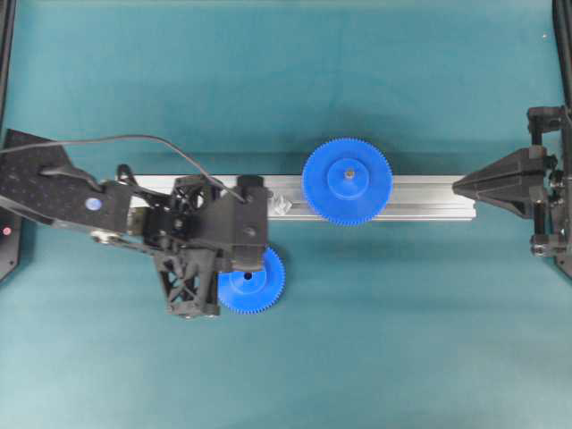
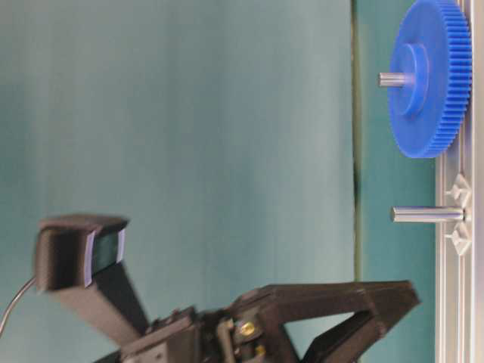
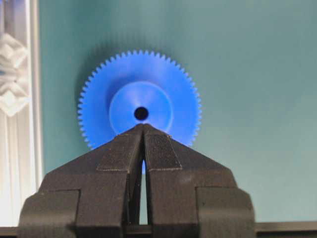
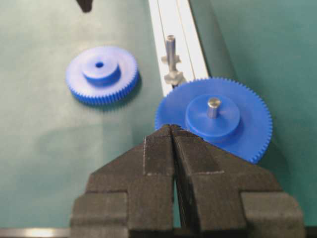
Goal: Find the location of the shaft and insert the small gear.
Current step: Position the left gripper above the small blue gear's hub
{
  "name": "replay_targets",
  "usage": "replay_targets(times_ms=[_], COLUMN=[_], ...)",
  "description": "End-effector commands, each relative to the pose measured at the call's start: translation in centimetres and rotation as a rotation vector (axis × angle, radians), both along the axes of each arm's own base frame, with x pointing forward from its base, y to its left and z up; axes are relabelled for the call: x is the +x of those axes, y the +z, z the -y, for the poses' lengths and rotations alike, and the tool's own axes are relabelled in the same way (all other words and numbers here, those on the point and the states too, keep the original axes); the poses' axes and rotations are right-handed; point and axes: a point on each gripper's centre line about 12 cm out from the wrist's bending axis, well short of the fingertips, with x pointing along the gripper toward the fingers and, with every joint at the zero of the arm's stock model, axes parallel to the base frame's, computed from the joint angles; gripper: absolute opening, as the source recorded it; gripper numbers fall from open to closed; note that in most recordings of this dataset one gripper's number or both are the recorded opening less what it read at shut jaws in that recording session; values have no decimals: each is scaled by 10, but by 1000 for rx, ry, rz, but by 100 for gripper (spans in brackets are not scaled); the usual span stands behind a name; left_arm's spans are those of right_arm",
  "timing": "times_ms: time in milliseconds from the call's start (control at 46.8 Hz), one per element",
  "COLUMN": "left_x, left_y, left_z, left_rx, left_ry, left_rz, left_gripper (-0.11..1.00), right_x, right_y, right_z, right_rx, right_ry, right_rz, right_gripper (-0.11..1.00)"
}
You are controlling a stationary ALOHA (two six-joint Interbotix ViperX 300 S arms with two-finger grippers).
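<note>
The small gear, bright blue with a raised hub and dark centre hole, lies flat on the teal mat just in front of the rail. My left gripper is over its near edge, shut, with nothing between the pads; its tips point at the hub. The shaft, a short silver pin on a faceted base, stands bare on the rail between the two gears. My right gripper is shut and empty at the rail's right end, pointing at the large gear.
The large blue gear sits on the ribbed aluminium rail with a grey pin through its hub, right of the shaft. The left arm's body covers the rail's left part.
</note>
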Motion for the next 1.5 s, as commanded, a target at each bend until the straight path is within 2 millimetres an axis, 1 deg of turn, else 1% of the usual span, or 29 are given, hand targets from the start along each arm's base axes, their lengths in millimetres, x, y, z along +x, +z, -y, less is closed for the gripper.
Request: replay_targets(times_ms=[0, 171, 684, 920, 1070, 1283, 1476], left_x=[8, 16, 30, 40, 39, 34, 37], left_y=[11, 3, -15, -12, -13, -17, -19], left_z=[4, 9, 11, 15, 15, 15, 15], left_rx=[2, 8, 34, 76, 92, 91, 88], left_ry=[-12, -22, -35, -122, -153, -149, -141], left_rz=[16, -22, -170, -162, -177, -219, -223], left_gripper=[-1, -1, -1, -1, -1, -1, -1], right_x=[2, 1, -3, -3, -3, -3, -3], right_y=[4, 4, 3, 2, 2, 2, 2], right_z=[1, 1, 0, 0, 0, 0, 0], right_rx=[12, 12, 11, 12, 12, 12, 13], right_ry=[-8, -9, -8, -8, -8, -8, -8], right_rz=[10, 13, 24, 22, 22, 22, 21], right_gripper=[2, 2, 2, 2, 2, 2, 2])
